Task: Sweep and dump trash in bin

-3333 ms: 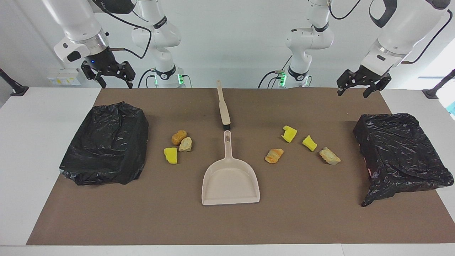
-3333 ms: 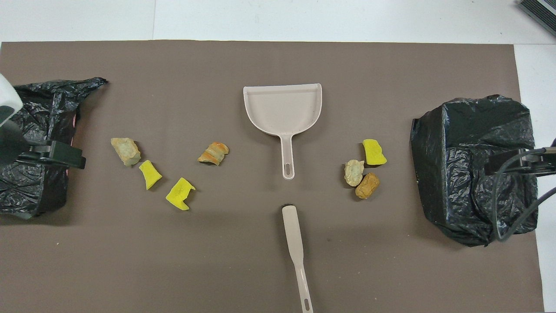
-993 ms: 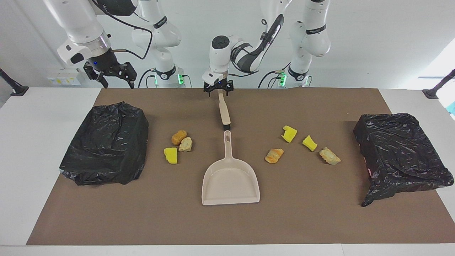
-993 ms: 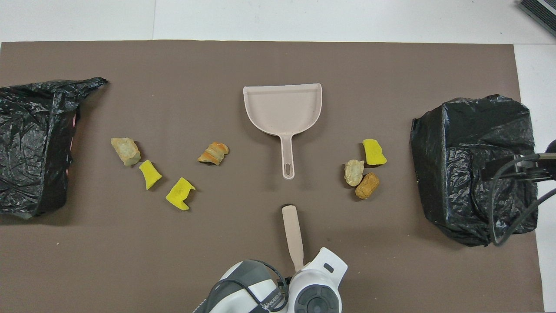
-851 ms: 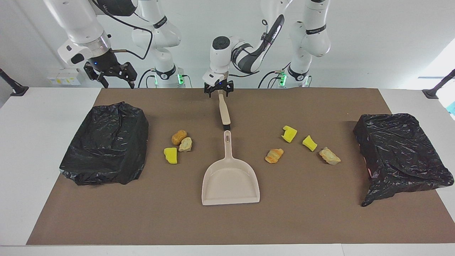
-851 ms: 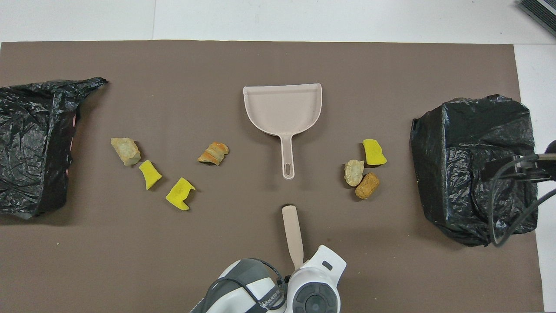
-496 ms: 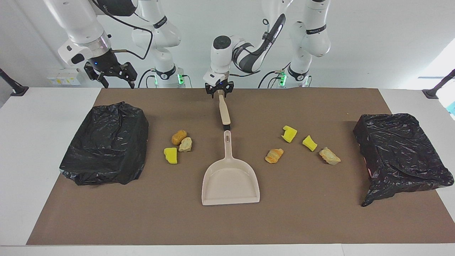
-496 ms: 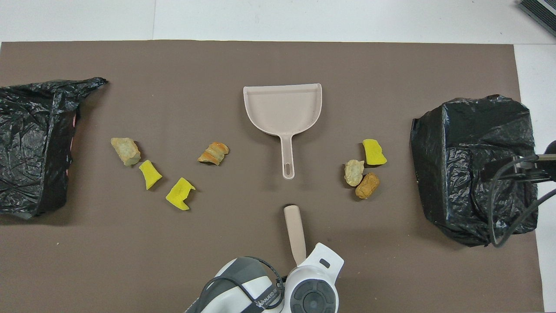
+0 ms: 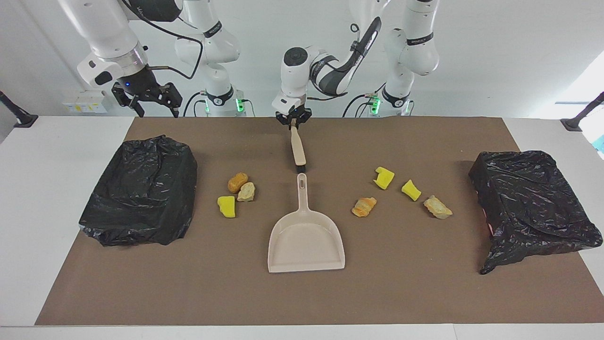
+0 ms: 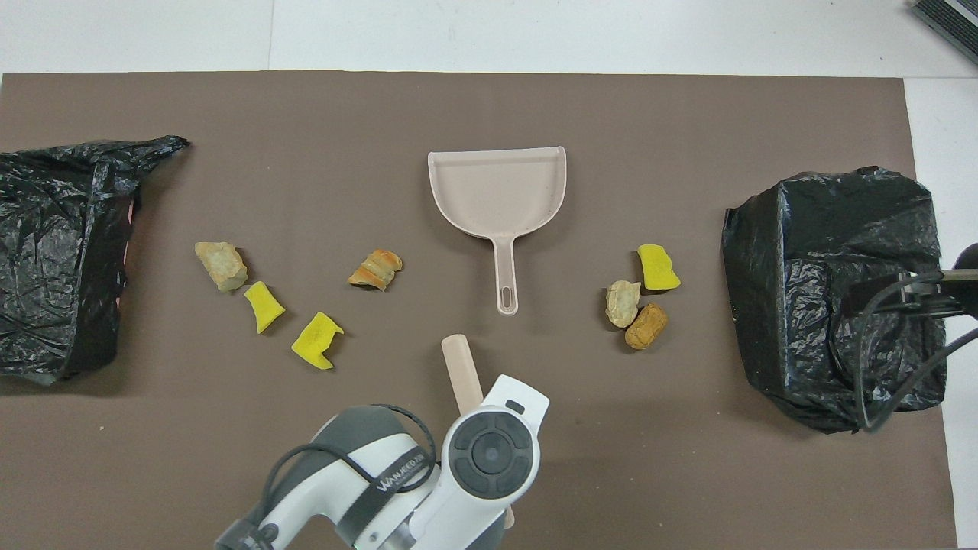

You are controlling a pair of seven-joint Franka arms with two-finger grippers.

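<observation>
Quick count of what can be seen: seven bits of trash [image 9: 238, 191] in total, three yellow foam chunks [image 9: 383, 177] and four bread-like pieces [image 9: 364, 207]. One dustpan [image 9: 306, 242] is counted at the centre of the frame, one brush [image 9: 297, 150] just above it, and two black bin bags [image 9: 141, 190], one at each side edge

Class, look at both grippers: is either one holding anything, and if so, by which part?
The left gripper holds the brush near its middle. The right gripper, over a bin bag, holds nothing.
</observation>
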